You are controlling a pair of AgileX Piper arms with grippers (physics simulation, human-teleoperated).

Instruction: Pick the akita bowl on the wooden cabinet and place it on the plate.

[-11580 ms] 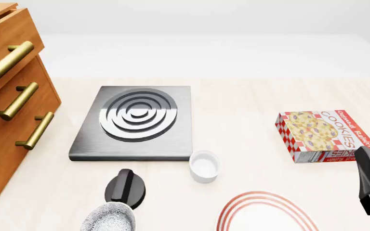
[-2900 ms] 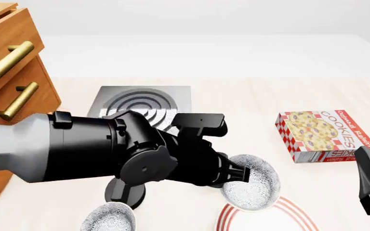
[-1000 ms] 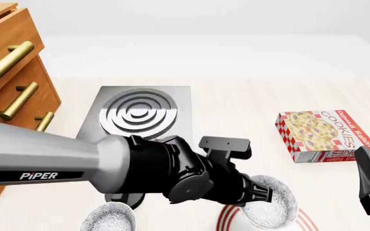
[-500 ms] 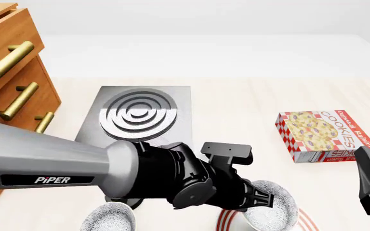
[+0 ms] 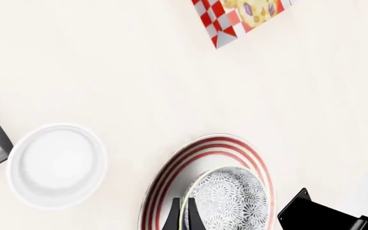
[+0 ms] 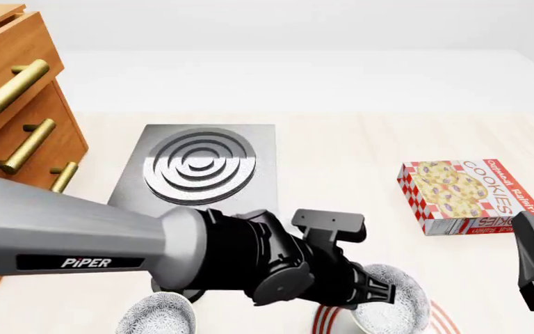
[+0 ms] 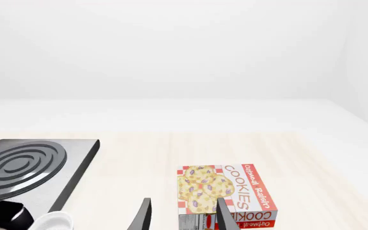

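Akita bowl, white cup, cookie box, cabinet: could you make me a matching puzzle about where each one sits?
Things:
1. akita bowl
2. white cup
3. cookie box
4. wooden cabinet

Places:
a. at the front view's far left
b. on the table's right side
c. over the plate, pinched by the left tool
d. beside the stove slab

Pairs: 1-c, 2-d, 3-b, 4-a

Simulated kitchen tabletop: stove slab, cookie box, wooden cabinet.
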